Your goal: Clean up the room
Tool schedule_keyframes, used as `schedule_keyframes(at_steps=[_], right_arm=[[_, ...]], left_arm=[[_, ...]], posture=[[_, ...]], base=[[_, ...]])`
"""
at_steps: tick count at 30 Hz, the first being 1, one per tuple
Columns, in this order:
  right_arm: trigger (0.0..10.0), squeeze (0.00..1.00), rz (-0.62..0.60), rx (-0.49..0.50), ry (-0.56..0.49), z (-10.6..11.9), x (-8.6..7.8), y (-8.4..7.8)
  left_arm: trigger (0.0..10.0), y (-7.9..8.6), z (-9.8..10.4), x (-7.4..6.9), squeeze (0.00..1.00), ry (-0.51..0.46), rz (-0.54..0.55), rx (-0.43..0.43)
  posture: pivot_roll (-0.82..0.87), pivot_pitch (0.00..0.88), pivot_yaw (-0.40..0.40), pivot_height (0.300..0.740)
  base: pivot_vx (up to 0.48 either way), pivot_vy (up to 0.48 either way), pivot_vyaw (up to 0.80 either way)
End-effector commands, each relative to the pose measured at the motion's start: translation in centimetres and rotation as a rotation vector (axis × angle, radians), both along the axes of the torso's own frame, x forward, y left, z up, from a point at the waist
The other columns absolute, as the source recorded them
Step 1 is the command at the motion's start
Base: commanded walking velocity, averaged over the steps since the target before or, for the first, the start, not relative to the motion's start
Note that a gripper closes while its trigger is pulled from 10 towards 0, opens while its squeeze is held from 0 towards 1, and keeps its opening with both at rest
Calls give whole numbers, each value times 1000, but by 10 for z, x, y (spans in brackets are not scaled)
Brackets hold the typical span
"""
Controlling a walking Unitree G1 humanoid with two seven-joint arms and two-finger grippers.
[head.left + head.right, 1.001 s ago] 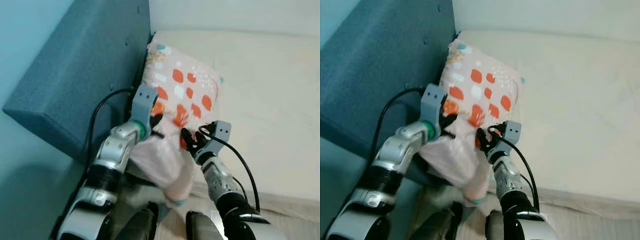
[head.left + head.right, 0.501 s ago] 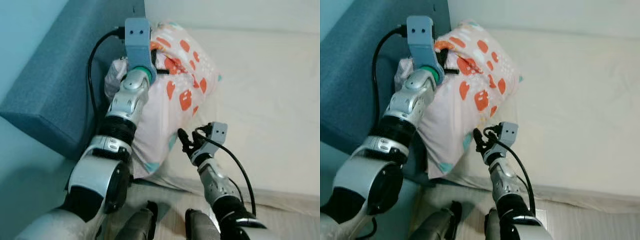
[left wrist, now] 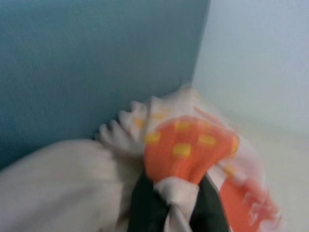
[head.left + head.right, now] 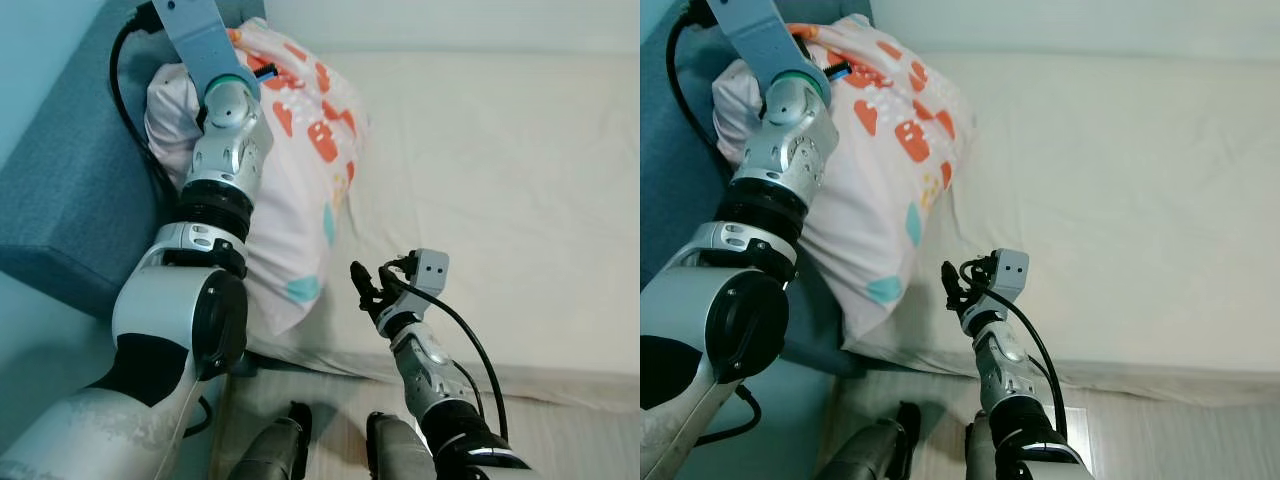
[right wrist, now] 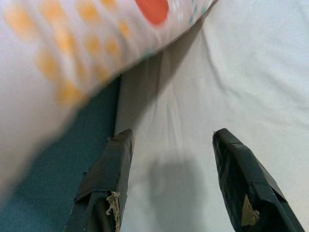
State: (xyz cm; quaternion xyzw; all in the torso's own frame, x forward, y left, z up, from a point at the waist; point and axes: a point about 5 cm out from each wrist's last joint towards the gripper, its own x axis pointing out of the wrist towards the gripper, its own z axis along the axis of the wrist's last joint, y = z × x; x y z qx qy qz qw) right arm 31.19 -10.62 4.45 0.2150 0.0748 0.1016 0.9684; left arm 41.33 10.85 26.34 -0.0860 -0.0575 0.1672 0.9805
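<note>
A white pillow (image 4: pixel 300 170) with orange and teal patches hangs from my left gripper at the head of the bed, beside the blue headboard (image 4: pixel 60 200). My left gripper (image 4: pixel 195 62) is raised high at the pillow's upper corner. In the left wrist view the left gripper (image 3: pixel 176 208) is shut on a bunched fold of pillow (image 3: pixel 186 145) fabric. My right gripper (image 4: pixel 366 288) hovers low over the mattress edge, just right of the pillow's lower end. It is open, with bare sheet between its fingers (image 5: pixel 104 183).
The cream mattress (image 4: pixel 500 180) stretches away to the right. A pale wall (image 4: pixel 450 20) runs behind it. The padded headboard borders the bed on the left. My feet (image 4: pixel 280 455) stand on the light floor beside the bed's near edge.
My left arm has lifted the pillow up and still holds it beside the headboard. The right gripper has stayed open and barely moved.
</note>
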Motion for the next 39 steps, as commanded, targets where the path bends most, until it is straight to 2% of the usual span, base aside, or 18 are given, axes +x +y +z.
schedule_keyframes(at_steps=[1, 2, 3, 5, 6, 7, 12, 13, 16, 19, 21, 22, 25, 27, 29, 32, 33, 39], right_arm=[[10000, 0, 6, 1, 33, -8, -7, 2], [10000, 0, 3, 1, 34, -8, -7, 2], [10000, 0, 2, 0, 35, -9, -8, 1], [10000, 0, -4, 0, 43, -10, -8, 0], [10000, 0, -4, 0, 43, -10, -8, 0], [10000, 0, 0, -1, 48, -11, -9, 0], [10000, 0, 9, -3, 47, -10, -7, 3], [10000, 0, 11, -3, 46, -9, -7, 4], [10000, 0, 13, -3, 46, -9, -6, 4], [10000, 0, 18, -3, 43, -8, -6, 6], [10000, 0, 18, -3, 41, -7, -6, 6], [10000, 0, 22, -7, 33, -6, -6, 6], [10000, 0, 26, -14, 21, -5, -7, 6], [10000, 0, 38, -27, -4, -3, -7, 6], [10000, 0, 38, -27, -4, -3, -7, 6], [10000, 0, 66, -50, -58, 4, -8, 7], [10000, 0, 76, -51, -69, 6, -8, 7], [10000, 0, 98, -62, -84, 7, -10, 8]], left_arm=[[0, -8, -60, -8, 0, 193, -86, 107], [0, -17, -87, -17, 0, 273, -173, 164], [0, -23, -101, -23, 0, 313, -221, 191], [0, -27, -131, -36, 0, 399, -282, 253], [0, -27, -131, -36, 0, 399, -282, 253], [0, -25, -154, -48, 0, 487, -319, 291], [0, -19, -166, -49, 0, 561, -340, 324], [9725, -17, -165, -47, 0, 559, -334, 344], [10000, -15, -163, -45, 0, 550, -325, 365], [10000, -18, -147, -43, 0, 443, -355, 468], [10000, -20, -141, -43, 0, 405, -370, 476], [10000, -23, -135, -43, 1000, 345, -391, 490], [10000, -24, -130, -44, 1000, 299, -413, 486], [10000, -27, -122, -49, 1000, 216, -463, 493], [10000, -27, -122, -49, 1000, 216, -463, 493], [10000, -28, -105, -68, 1000, 49, -579, 499], [10000, -24, -104, -76, 0, 29, -609, 528], [10000, -10, -109, -95, 0, 51, -653, 578]], posture=[[24, 212, 132, 740], [27, 213, 132, 740], [27, 213, 132, 740], [39, 218, 127, 740], [39, 218, 127, 740], [39, 216, 126, 740], [44, 209, 120, 740], [44, 207, 119, 740], [43, 205, 119, 740], [39, 201, 119, 740], [38, 200, 120, 740], [37, 197, 119, 740], [36, 195, 119, 740], [36, 191, 120, 740], [36, 191, 120, 740], [36, 180, 120, 740], [40, 173, 114, 740], [44, 160, 101, 740]], base=[[0, 0, 0], [0, 0, 0], [0, 0, 0], [0, 0, 0], [0, 0, 0], [0, 0, 0], [0, 0, 0], [0, 0, 0], [0, 0, 0], [0, 0, 0], [0, 0, 0], [0, 0, 0], [0, 0, 0], [0, 0, 0], [0, 0, 0], [0, 0, 0], [0, 0, 0], [0, 0, 0]])
